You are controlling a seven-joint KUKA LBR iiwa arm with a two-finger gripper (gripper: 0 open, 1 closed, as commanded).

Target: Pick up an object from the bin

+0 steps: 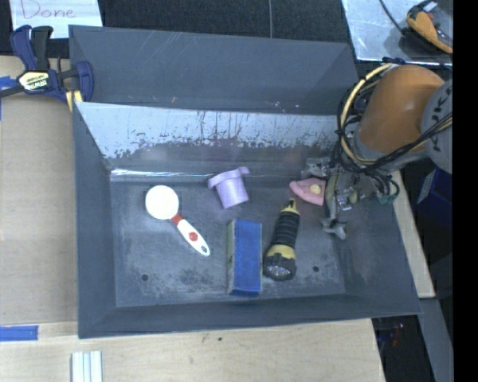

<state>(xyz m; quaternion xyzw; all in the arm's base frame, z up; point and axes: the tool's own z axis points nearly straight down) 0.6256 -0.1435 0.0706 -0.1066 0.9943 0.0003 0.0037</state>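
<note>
My gripper (335, 213) hangs at the bin's right side, low over the floor, with nothing seen in it. Just to its left, close beside it, lies a small pink rounded piece (306, 189). A black flashlight with a yellow band (283, 243) lies a little further left and nearer the front, its lens toward the front wall.
A blue sponge block (245, 257) lies left of the flashlight. A lavender cup (230, 187) lies tipped near the back wall, and a white measuring spoon with a red dot (175, 216) lies at the left. The arm with its orange cover and cables hangs over the right wall.
</note>
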